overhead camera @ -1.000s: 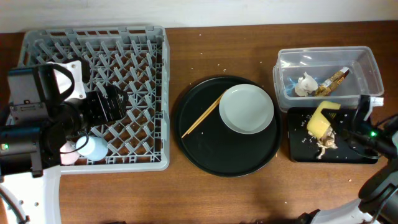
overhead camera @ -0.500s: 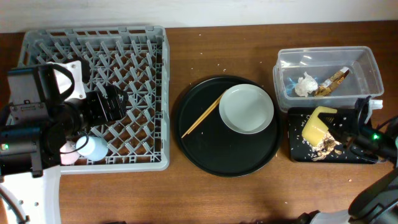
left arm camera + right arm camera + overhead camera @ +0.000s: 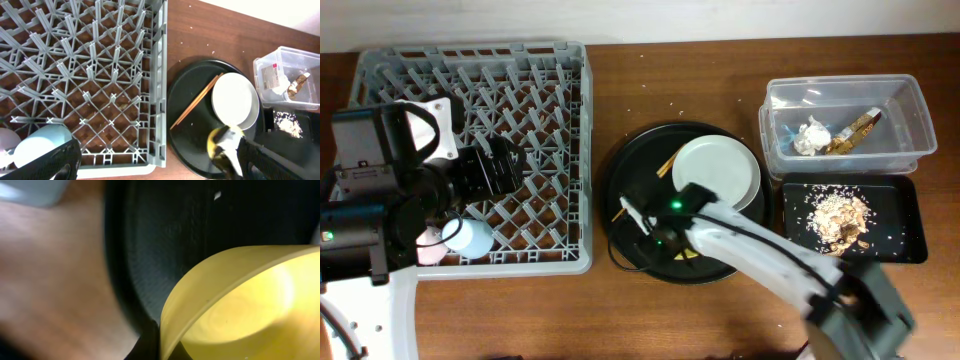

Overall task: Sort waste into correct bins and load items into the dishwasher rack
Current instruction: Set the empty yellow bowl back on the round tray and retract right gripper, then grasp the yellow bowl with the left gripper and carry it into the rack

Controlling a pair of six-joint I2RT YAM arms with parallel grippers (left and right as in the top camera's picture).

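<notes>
1. Far left: dishwasher rack point(image 3: 520, 90), with the light-blue cup point(image 3: 472, 237) and the pink cup point(image 3: 428, 248) side by side in its near-left corner, partly hidden in the overhead view by the left arm.
2. Left gripper point(image 3: 157, 162): spread wide, holding nothing, hanging above the rack's near edge. Appears in the left wrist view as two dark fingers point(image 3: 55, 162) at the bottom corners.
3. Centre: round black tray point(image 3: 620, 180) carrying the chopsticks point(image 3: 196, 101) and the pale grey plate point(image 3: 720, 170). Chopsticks laid slantwise, upper ends just beside the plate's left rim.
4. Right gripper point(image 3: 159, 342): clamped on the rim of the yellow bowl point(image 3: 240, 305), over the round tray's near half, in front of the plate.
5. Right: clear tub point(image 3: 910, 110) containing the tissue wad point(image 3: 810, 136) and the foil wrapper point(image 3: 852, 130). Directly in front of it, black rectangular tray point(image 3: 900, 235) strewn with crumbs point(image 3: 835, 212).
6. Overhead view only: right arm stretched from the lower right across to the round tray, motion-blurred, covering nearly all of the bowl and the middle of the chopsticks.
7. Left wrist view only: chopsticks unobstructed along their full length, and the bowl as a yellow blur.
8. Right wrist view only: close look at the bowl's rim and glossy inside, with the dark tray surface behind it.
</notes>
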